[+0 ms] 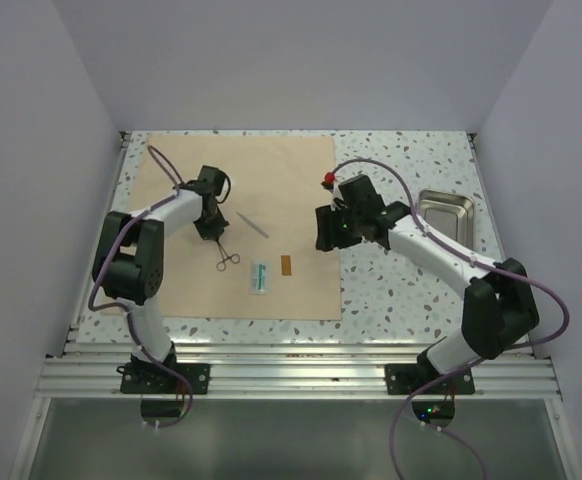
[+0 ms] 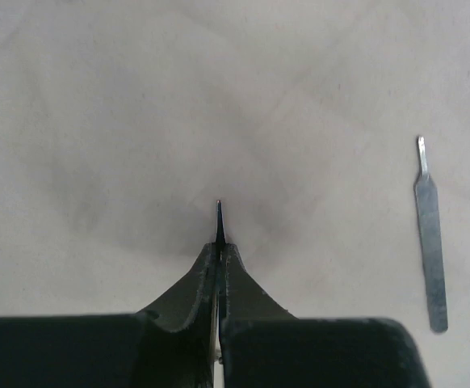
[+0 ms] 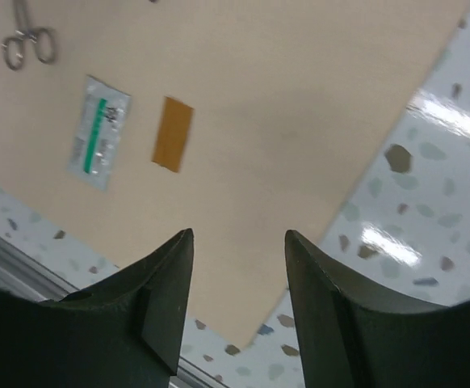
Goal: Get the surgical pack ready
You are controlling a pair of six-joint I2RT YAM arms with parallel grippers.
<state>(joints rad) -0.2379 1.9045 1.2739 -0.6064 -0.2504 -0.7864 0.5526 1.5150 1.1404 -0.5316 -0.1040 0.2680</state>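
We are looking down from high overhead; our wrist cameras are sitting close over the same tan sheet (image 1: 271,180).

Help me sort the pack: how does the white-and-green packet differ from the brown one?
The white-and-green packet is pale with a green stripe and print; the brown packet is plain brown. The white-and-green packet is larger, the brown packet smaller. Both lie flat on the tan sheet, side by side, not touching.

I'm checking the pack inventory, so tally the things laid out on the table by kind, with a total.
Slim metal instruments: 2 (ring-handled scissors, flat silver handle tool)
Small flat packets: 2 (white-and-green packet, brown packet)
Shiny rectangular steel tray: 1
Big tan paper sheet: 1
Total: 6
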